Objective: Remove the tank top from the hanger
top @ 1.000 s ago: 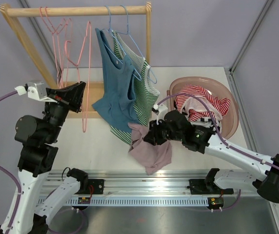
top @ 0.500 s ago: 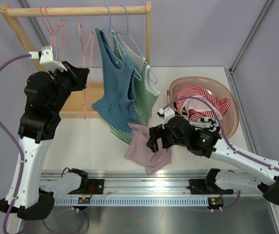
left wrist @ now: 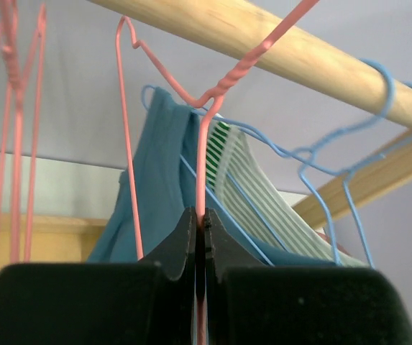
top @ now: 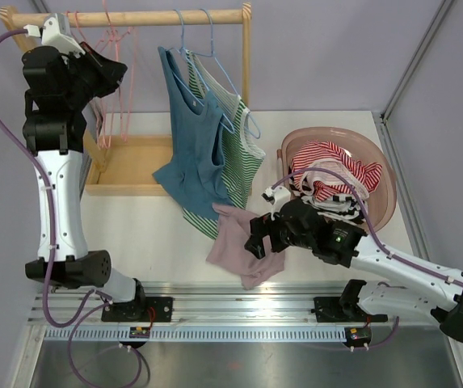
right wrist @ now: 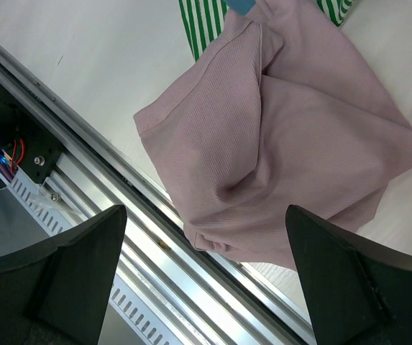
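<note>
Table point(top: 134, 234): tank top point(right wrist: 285, 144) under spread right fingers point(right wrist: 69, 273).

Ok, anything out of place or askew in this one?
The mauve tank top lies crumpled on the table, its lower edge spilling over the front rail, not in the basin with the other clothes. The right gripper hangs above it, jaws open. The left gripper, jaws shut on a bare pink hanger, looks normal.

Left hand point(left wrist: 200, 217) pinches pink hanger point(left wrist: 223, 84) wire beneath wooden rod point(left wrist: 285, 47).
</note>
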`<act>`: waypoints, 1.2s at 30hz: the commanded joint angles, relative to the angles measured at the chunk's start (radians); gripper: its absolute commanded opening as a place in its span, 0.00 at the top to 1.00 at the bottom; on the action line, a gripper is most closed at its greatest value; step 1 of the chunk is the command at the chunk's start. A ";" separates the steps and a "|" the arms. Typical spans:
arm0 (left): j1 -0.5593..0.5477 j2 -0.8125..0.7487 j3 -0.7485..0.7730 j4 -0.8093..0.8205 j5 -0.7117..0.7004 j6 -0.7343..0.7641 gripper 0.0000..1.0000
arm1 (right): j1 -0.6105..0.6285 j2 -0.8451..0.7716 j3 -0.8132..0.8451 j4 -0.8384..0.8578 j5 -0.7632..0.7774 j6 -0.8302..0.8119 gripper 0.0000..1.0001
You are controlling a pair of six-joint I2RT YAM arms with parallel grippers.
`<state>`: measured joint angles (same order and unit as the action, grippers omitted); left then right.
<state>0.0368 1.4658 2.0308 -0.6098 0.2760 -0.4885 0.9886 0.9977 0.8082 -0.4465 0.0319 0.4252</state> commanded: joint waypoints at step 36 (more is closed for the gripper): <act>0.176 -0.416 -0.319 0.008 0.210 0.079 0.01 | 0.101 0.639 0.085 0.075 0.085 0.058 0.57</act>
<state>0.2115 1.1267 1.7702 -0.6357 0.4492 -0.4469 1.0798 1.6321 0.9089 -0.3874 0.1524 0.4877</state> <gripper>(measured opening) 0.987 0.515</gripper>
